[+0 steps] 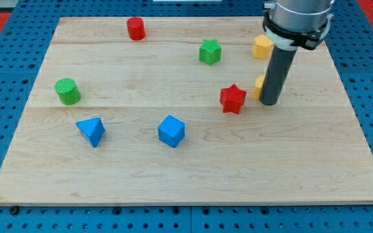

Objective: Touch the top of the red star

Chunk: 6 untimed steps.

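One short move is left, I judge: my tip [269, 103] stands just right of the red star [232, 99], which lies right of the board's middle, so it should swing round to the star's upper edge. No jaws exist on this rod. A yellow block [258, 86], half hidden behind the rod, crowds that path; the green star [210, 52] sits clear above.
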### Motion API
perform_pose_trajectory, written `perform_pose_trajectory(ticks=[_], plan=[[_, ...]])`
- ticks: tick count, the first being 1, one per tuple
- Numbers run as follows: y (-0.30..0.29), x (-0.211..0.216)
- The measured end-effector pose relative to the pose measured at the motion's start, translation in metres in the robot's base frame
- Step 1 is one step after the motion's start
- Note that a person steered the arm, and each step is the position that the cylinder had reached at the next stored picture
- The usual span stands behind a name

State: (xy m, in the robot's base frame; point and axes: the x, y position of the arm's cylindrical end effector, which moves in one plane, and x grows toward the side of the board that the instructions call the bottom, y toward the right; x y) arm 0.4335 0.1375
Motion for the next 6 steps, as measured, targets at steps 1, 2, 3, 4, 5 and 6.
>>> perform_pose_trajectory(ticks=[1,2,3,4,5,6], plan=[[-0.001,-0.010],[-0.010,-0.020],[-0.011,-0.038],[-0.033,-0.033],[-0.078,-0.034],[-0.087,-0.064]])
